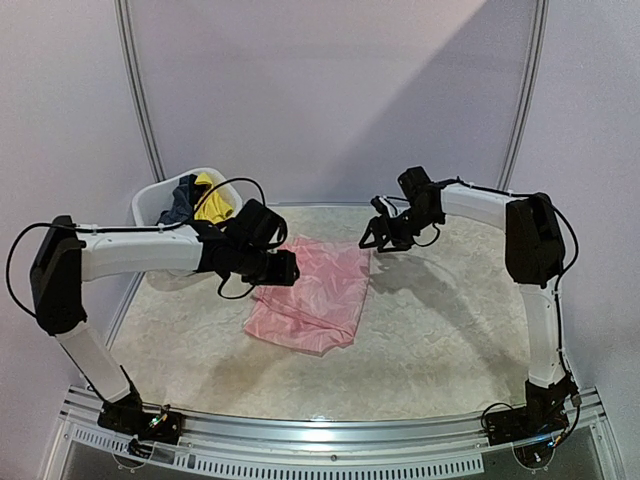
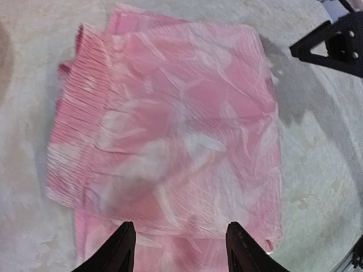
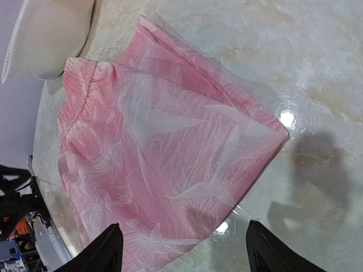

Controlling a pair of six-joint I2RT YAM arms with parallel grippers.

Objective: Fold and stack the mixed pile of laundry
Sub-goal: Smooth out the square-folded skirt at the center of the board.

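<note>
Plainly, the left pincer (image 1: 284,270) hung over the left edge of the pink ruffled piece (image 1: 312,295), which lay spread flat on the table (image 1: 450,330), a little left of centre in the overhead view. In the left wrist view its two dark fingers (image 2: 122,249) stood apart at the bottom of the frame, released, with nothing gripped between them and only pink cloth showing below. The tips did not touch the fabric. The gathered band (image 2: 76,113) of the garment ran down the left side of that frame. The right pincer (image 1: 372,238) was poised above the upper right corner of the pink cloth in the overhead view, clear of it, and cast a shadow on the table. From the right wrist camera its prongs (image 3: 110,249) were spread wider, at the lower left and lower right of the frame, empty, with the garment lying between and beyond them. At the upper left of the overhead view the white tub (image 1: 148,205) sat at the table's far left corner, holding a navy piece (image 1: 182,200) and a yellow piece (image 1: 212,198) heaped together over its rim.
</note>
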